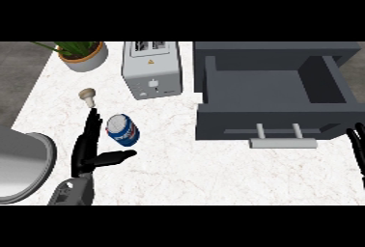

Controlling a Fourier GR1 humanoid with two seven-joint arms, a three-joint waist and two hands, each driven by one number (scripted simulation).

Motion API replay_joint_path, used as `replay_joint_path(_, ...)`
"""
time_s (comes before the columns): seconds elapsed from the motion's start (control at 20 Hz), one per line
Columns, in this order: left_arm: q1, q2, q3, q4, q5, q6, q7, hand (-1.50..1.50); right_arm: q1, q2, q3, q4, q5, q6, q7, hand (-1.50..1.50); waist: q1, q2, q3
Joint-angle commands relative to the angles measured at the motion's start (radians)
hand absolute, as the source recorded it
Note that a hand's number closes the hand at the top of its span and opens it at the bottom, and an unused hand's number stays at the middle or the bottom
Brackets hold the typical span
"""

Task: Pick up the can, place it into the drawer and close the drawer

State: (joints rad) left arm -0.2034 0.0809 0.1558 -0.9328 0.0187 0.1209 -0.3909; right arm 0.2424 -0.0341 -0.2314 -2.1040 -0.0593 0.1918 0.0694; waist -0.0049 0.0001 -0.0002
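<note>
can [122, 129] lies just right of the left hand [87, 158], its fingers straight, holding nothing.

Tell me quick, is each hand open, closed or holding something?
Left hand: open, fingers straight beside the can, not gripping it.
Right hand: open, resting at the right edge, holding nothing.

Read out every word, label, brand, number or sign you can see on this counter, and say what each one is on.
No text here can be read.
can: blue, white and red label, lettering too blurred to read.
toaster: small triangle sign and tiny marks on its face, too small to read.
drawer: no text visible.
plant pot: no text visible.
</note>
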Motion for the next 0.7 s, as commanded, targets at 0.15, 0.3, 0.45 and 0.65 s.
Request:
replay_joint_path(0.15,-0.017,0.015,-0.009,-0.006,0.002,0.013,0.019,-1.50,0.040,0.032,0.060,-0.033,0.047,-0.022,-0.021,-1.50,0.002,-0.001,0.000)
replay_joint_path(0.3,-0.184,0.007,0.041,0.295,-0.001,0.023,-0.120,-1.50,0.039,0.033,0.038,0.001,0.039,0.001,-0.038,-1.50,-0.006,0.002,0.000)
replay_joint_path(0.45,-0.098,0.034,0.024,0.174,0.023,-0.021,-0.089,-1.50,-0.001,0.021,0.026,-0.009,0.044,0.002,0.014,-1.50,0.000,0.000,0.000)
replay_joint_path(0.65,-0.157,0.036,0.021,0.186,0.029,-0.011,-0.018,-1.50,0.017,0.003,-0.029,-0.036,-0.029,0.032,0.029,-1.50,0.000,0.000,0.000)
